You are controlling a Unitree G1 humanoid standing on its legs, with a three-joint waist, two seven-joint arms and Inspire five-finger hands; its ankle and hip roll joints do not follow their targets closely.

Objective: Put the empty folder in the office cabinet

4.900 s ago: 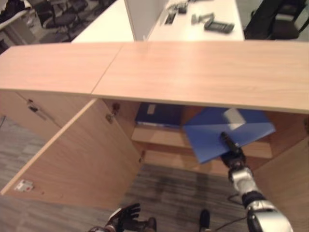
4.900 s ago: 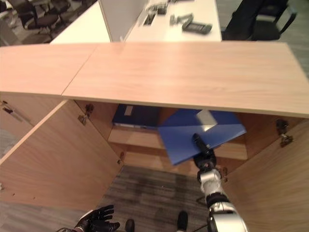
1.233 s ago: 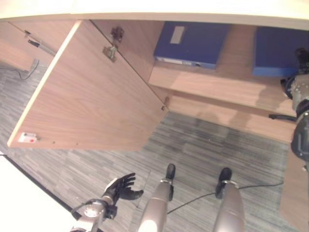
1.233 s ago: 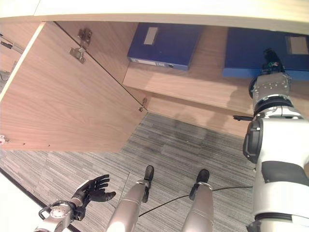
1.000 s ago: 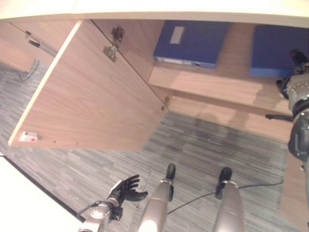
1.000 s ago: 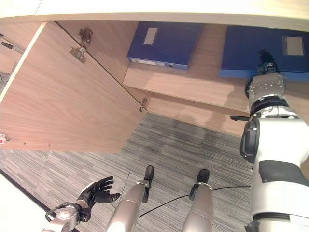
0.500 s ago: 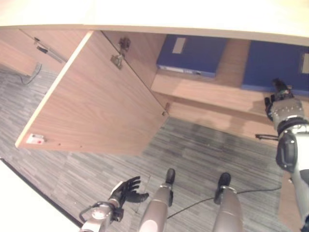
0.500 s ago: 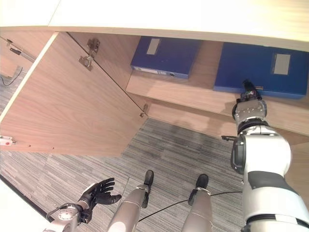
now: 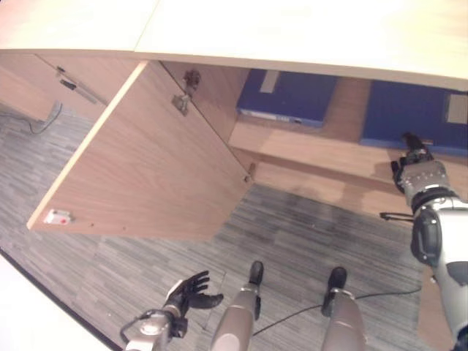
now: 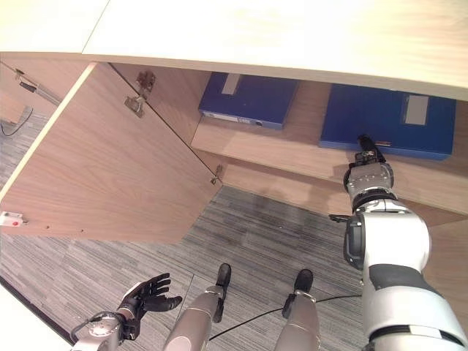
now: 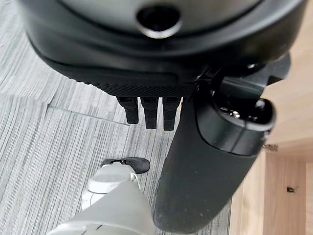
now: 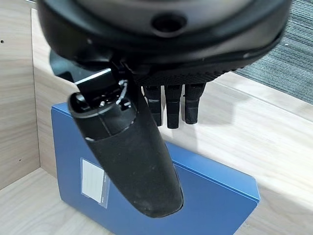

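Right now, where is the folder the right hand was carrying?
In the eye views the folder lies flat on the cabinet shelf, on the robot's right, apart from the other blue folder to its left. The right hand is open just before it.

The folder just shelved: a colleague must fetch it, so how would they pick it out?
Look inside the open cabinet, on its wooden shelf. Two blue folders lie flat there; take the folder on the robot's right, just beyond the right hand, not the other folder nearer the door hinges.
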